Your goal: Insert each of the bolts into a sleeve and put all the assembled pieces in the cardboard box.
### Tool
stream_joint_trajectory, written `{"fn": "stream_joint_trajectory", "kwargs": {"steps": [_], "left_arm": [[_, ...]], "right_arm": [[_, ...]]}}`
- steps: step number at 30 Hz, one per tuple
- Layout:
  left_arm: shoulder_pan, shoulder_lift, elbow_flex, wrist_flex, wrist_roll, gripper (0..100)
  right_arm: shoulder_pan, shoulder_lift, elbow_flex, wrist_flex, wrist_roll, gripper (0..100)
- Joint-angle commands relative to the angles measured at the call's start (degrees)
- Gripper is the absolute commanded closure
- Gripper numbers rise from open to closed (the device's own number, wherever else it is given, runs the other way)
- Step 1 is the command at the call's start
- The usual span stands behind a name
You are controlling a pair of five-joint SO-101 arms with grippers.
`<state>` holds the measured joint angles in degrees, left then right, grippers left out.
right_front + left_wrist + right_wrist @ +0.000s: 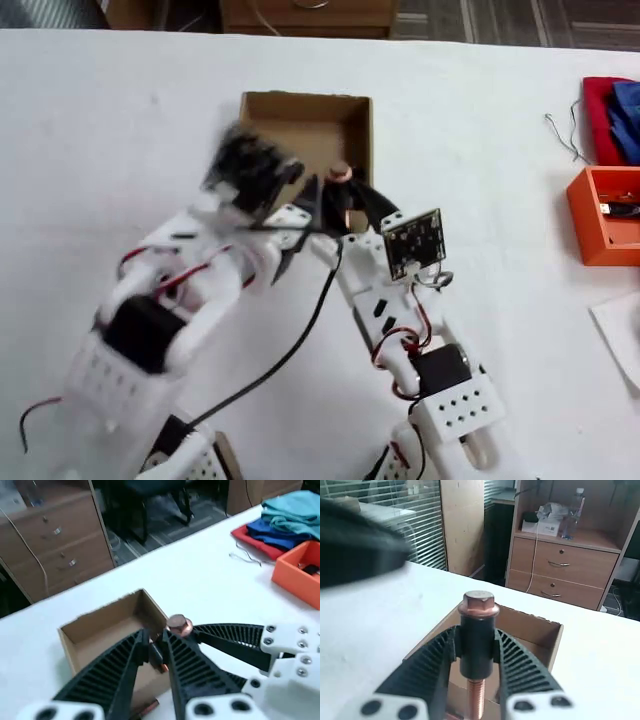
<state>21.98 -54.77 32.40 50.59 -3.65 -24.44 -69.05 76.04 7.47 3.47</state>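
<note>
The cardboard box (pixel 305 125) stands open at the middle of the table, also seen as box (pixel 107 630) and box (pixel 530 630). My right gripper (pixel 343 205) (pixel 476 647) is shut on a black sleeve (pixel 476 647) with a copper bolt (pixel 478 605) through it, head up, thread sticking out below. It holds this at the box's near right wall; the bolt head (pixel 178 625) shows beside my left gripper (pixel 154 640) (pixel 300 215). That gripper sits just left of the assembly, slightly open, holding nothing. A copper piece (pixel 145 710) lies under it by the box.
An orange bin (pixel 603 215) (pixel 300 570) and red and blue cloths (pixel 612 115) (pixel 285 522) lie at the table's right side, with a white sheet (pixel 622 340) nearer the front. A black cable (pixel 290 350) runs between the arms. Bare table lies left, right and behind the box.
</note>
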Motion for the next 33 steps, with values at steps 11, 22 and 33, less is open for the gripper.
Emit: {"fn": "stream_joint_trajectory", "kwargs": {"steps": [11,22,33], "left_arm": [[-36.22,-23.21,29.32,2.46,-4.75,97],[-42.73,-4.75,37.85,-7.30,-8.00,97],[-47.12,15.56,33.71,-14.95,3.52,97]], "right_arm": [[4.00,21.23,-50.73,33.54,-5.80,97.8],[3.91,67.30,-91.52,58.68,-7.38,97.8],[4.35,102.55,-131.52,75.74,-11.34,97.8]]}}
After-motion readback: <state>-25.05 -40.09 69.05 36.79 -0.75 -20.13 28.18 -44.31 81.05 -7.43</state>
